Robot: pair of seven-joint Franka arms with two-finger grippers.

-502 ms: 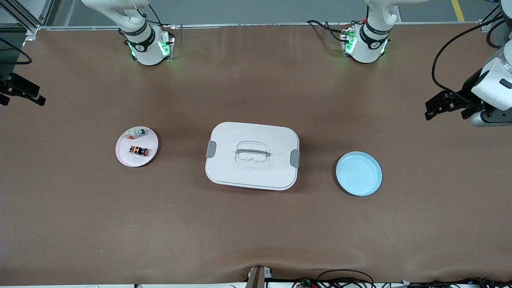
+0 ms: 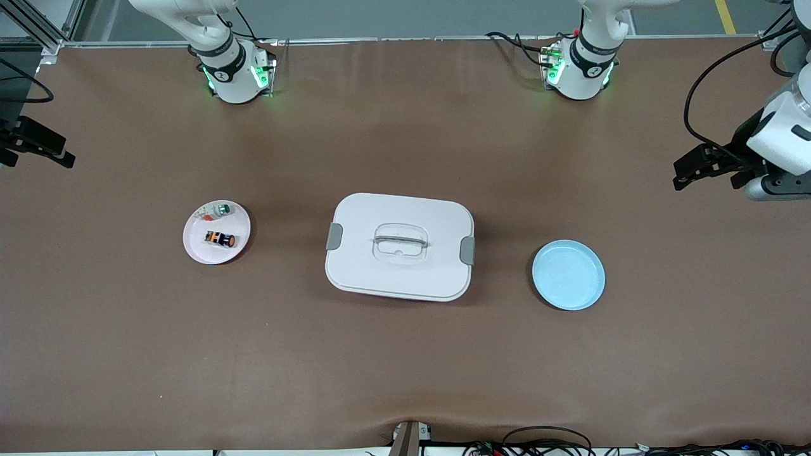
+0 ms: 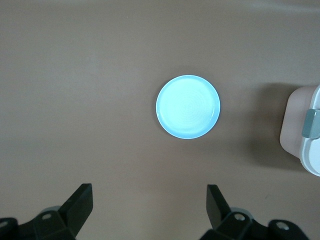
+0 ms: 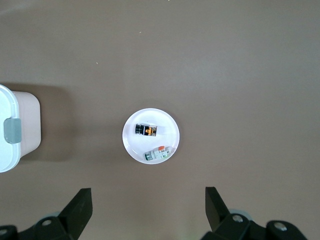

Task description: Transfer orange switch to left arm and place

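The orange switch point(image 2: 220, 239) lies on a pink plate point(image 2: 197, 248) toward the right arm's end of the table. It also shows in the right wrist view point(image 4: 149, 131). The white box point(image 2: 399, 272), lid shut, stands mid-table between the two plates. My right gripper point(image 2: 44, 149) is open and empty, high over the table's edge at the right arm's end. In its wrist view point(image 4: 149, 202) the plate point(image 4: 131, 145) lies below it. My left gripper point(image 2: 687, 170) is open and empty, high at the left arm's end point(image 3: 150, 200).
A small white piece with a green cap point(image 2: 218, 209) shares the pink plate, farther from the front camera than the switch. An empty blue plate point(image 2: 568, 274) lies toward the left arm's end, also in the left wrist view point(image 3: 188, 106). Cables run along the table's near edge.
The right gripper has shifted very slightly toward the table's middle. Nothing else has moved.
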